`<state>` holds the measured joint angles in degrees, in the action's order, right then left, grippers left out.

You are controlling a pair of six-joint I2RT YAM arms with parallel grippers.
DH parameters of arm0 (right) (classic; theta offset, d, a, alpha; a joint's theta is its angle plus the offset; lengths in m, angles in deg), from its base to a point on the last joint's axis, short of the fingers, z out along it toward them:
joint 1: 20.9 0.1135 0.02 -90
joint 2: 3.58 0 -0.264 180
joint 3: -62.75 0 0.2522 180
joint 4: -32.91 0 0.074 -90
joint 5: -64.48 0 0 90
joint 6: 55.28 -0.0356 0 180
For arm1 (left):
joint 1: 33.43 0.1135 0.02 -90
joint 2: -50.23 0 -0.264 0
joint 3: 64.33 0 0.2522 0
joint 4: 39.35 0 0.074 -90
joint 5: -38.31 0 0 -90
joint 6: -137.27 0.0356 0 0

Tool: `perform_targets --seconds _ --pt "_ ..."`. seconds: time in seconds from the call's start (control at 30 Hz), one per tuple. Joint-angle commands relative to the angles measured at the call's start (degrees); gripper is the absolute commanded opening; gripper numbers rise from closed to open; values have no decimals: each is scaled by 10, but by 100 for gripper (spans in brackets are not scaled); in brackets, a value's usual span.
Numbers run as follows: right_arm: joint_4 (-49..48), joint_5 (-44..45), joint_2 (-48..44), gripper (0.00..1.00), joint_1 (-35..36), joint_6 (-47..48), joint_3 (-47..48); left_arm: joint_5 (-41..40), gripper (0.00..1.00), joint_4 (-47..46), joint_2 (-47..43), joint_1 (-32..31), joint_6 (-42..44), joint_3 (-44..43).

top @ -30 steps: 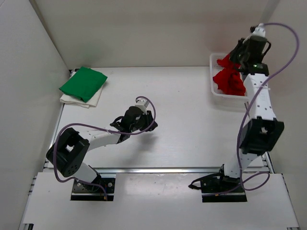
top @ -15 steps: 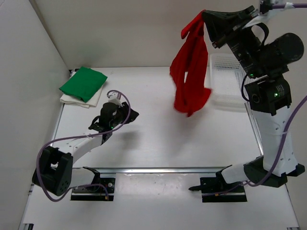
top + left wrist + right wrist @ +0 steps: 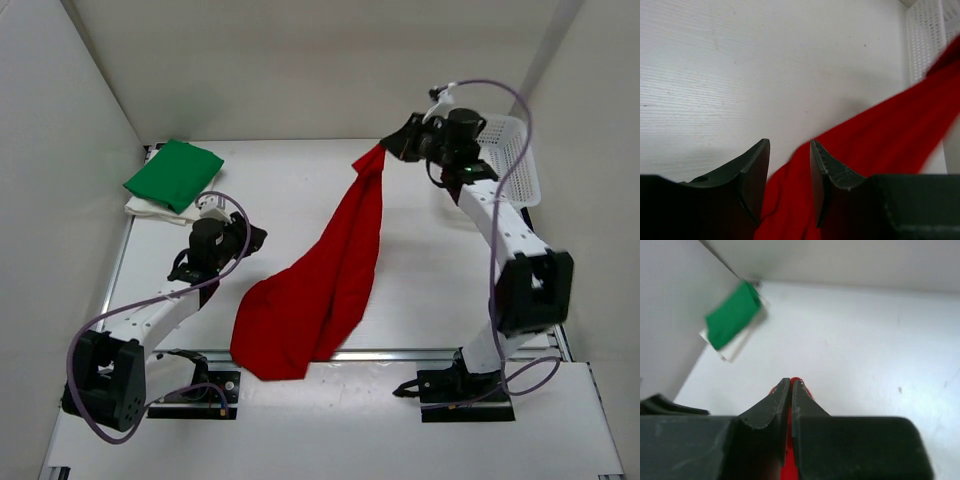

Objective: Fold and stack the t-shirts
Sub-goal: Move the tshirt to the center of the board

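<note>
Red t-shirt [image 3: 330, 280] hangs from the right gripper [image 3: 388, 150], jaws pinched on one corner far right, tail draped over the table [image 3: 300, 180] to its near edge. Left gripper [image 3: 247, 238] spread, empty, just left of it. Soft, light, floppy; I'd pinch a free hem corner

Shows right gripper [image 3: 790, 385] clamped on red t-shirt [image 3: 805, 390] edge; beyond, blurred green t-shirt [image 3: 734, 315] lying atop white t-shirt [image 3: 737, 351] on table [image 3: 865, 340].

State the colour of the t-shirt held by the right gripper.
The t-shirt is red; top external view.
</note>
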<state>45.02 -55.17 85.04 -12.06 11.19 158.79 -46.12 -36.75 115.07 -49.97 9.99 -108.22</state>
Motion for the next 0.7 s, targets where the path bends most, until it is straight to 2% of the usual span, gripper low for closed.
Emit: perform_targets --seconds 0.0,0.07,0.17,0.23,0.33,0.5,0.67 --pt "-4 -23 62 0 -15 -7 28 -52 48 24 0 -16 28 -3" --pt "11 -22 99 0 -18 -3 49 -67 48 39 13 -34 41 -7" --pt "14 2 104 0 -21 12 53 -88 47 75 45 -66 62 -30" --pt "16 16 101 0 -21 25 40 -129 44 111 64 -99 86 -43" --pt "1 35 88 0 -23 26 11 -159 42 112 75 -168 98 -41" --pt "-45 9 66 1 -45 -12 -49 -187 33 183 91 -195 95 -51" --pt "-106 -13 51 0 -66 -53 -111 -159 36 134 45 -167 52 22"
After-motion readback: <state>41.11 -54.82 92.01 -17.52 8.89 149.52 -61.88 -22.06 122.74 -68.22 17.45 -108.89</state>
